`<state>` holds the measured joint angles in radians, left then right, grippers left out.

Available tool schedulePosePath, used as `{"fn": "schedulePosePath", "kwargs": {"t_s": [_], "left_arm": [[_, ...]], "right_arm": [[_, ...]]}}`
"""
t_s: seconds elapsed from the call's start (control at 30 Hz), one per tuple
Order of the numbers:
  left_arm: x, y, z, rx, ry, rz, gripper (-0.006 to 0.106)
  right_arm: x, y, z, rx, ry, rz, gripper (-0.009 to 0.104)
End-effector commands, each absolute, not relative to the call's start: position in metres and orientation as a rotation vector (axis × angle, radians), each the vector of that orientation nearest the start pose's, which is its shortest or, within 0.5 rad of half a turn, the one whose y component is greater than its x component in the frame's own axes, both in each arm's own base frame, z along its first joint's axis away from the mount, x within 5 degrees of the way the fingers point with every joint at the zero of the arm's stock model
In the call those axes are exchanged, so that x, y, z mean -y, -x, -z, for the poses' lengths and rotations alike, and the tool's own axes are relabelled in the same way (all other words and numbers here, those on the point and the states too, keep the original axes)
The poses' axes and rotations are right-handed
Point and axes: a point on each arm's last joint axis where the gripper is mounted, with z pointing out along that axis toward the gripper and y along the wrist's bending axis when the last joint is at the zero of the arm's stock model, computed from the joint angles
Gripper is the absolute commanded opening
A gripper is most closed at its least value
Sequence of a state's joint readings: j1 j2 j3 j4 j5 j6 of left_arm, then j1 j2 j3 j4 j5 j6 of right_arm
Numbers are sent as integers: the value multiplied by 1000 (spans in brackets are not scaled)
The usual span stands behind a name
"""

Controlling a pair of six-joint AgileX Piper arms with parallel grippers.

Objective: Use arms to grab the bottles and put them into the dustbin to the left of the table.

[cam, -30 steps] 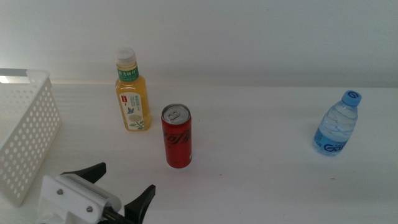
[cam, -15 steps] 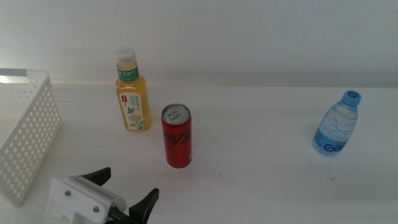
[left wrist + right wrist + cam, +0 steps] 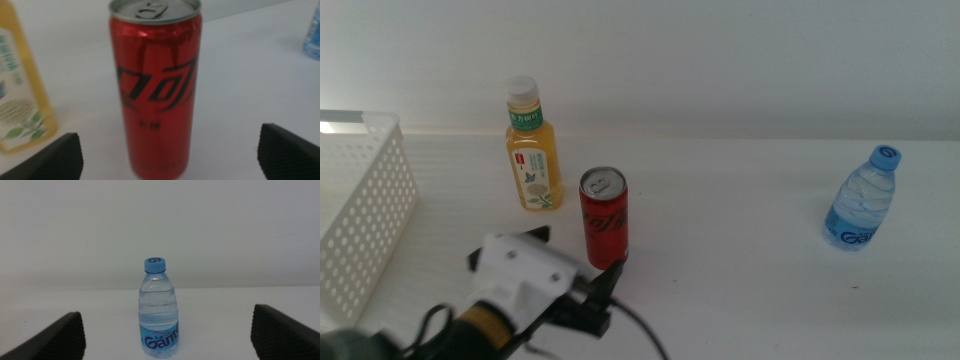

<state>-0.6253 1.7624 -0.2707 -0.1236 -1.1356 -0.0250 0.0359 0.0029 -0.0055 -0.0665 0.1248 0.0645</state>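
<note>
**Left gripper closing in on the soda can: tipping is the main risk**

The table [image 3: 740, 200] fills most of the middle view. At its left edge stands one dustbin [image 3: 365, 215], a white perforated basket with nothing visible inside. One arm shows, entering from the lower left; its left gripper [image 3: 575, 270] sits just in front of the red soda can [image 3: 604, 218] with jaws spread wide. In the left wrist view the can [image 3: 155, 85] stands upright between the two jaw tips, neither of which touches it. The right gripper [image 3: 167, 330] is out of the middle view; its own camera shows its jaws spread apart and empty, facing the water bottle [image 3: 159, 307] from well back.

Likely trouble:
- The can is tall and narrow. If one jaw meets it before the other, it could be pushed over or slide toward the orange juice bottle [image 3: 532, 145], which stands near it at upper left.
- A grip too low may let the can tilt on the lift.
- The swing to the basket passes close to the juice bottle, which could be knocked down.

Count: one basket, one juice bottle, one soda can, one blue-capped water bottle [image 3: 861, 200] at far right, well apart from the rest.
</note>
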Motion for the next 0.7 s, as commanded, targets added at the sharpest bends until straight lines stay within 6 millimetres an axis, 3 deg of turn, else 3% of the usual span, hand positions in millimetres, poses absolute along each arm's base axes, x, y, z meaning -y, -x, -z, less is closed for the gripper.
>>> {"fn": "schedulePosePath", "kwargs": {"t_s": [0.0,0.33,0.67], "left_arm": [[142,-215,-118,-1818,-412,381,94],[162,-256,-108,-1799,-326,355,94],[177,-276,-99,-1809,-324,358,94]], "right_arm": [[-1,-55,-191,-1602,25,-7,88],[-1,-55,-191,-1602,25,-7,88],[-1,-55,-191,-1602,25,-7,88]]}}
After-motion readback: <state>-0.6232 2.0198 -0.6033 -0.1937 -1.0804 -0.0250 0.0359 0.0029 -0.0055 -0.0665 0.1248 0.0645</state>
